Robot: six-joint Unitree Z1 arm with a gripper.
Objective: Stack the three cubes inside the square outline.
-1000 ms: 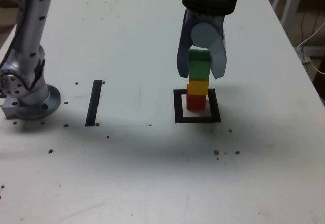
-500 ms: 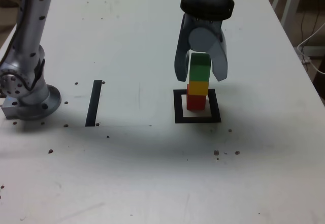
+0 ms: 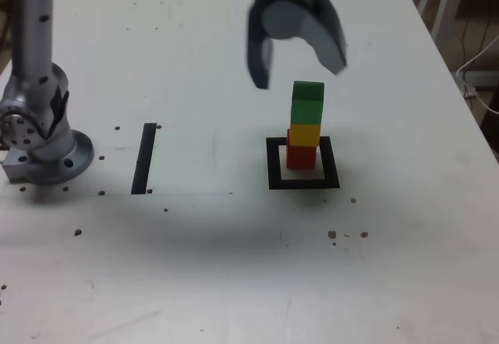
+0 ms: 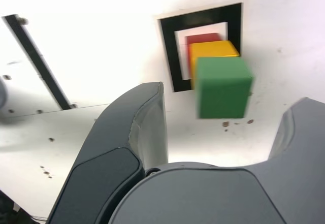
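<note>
Gripper (image 3: 300,75) hung spread and empty above the stack, offset toward the exterior view's left. Green cube (image 3: 307,102) sat on yellow (image 3: 305,134) on red (image 3: 301,157), upright inside the outline (image 3: 274,164), directly below the jaws' gap and clear of both.

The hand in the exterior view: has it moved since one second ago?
Yes. The hand went up and toward the exterior view's left, away from the green cube, which it enclosed before. Its jaws are open and empty, above the square outline.
</note>
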